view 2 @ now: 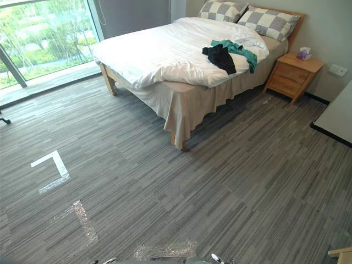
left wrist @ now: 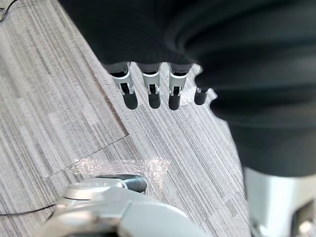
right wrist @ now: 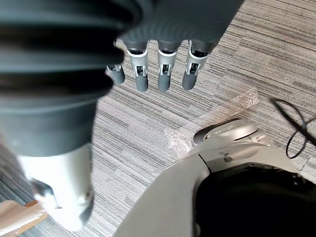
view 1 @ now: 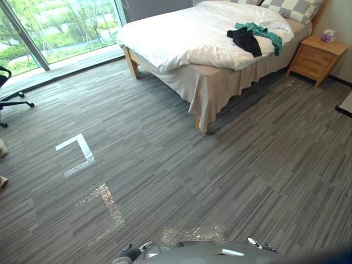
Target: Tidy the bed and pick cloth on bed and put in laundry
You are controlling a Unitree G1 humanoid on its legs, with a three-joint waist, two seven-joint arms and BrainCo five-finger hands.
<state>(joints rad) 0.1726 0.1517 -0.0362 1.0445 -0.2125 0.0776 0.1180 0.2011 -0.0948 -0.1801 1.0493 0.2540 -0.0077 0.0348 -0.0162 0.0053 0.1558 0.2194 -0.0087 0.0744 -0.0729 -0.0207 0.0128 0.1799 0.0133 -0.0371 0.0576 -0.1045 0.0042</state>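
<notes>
A wooden bed (view 1: 198, 38) with a white duvet stands far ahead on the grey carpet. On its near right part lies a black cloth (view 1: 246, 39) with a teal cloth (view 1: 263, 30) beside it, also seen as the black cloth (view 2: 219, 56) and teal cloth (view 2: 240, 49). Two checked pillows (view 2: 247, 16) sit at the head. My left hand (left wrist: 150, 89) hangs over the carpet with straight fingers, holding nothing. My right hand (right wrist: 163, 71) hangs the same way, fingers straight and empty. Both hands are far from the bed.
A wooden nightstand (view 2: 290, 74) with a tissue box (view 2: 303, 53) stands right of the bed. A large window (view 1: 60, 27) runs along the far left. An office chair base (view 1: 11, 99) is at the left edge. White tape marks (view 1: 77, 151) lie on the carpet.
</notes>
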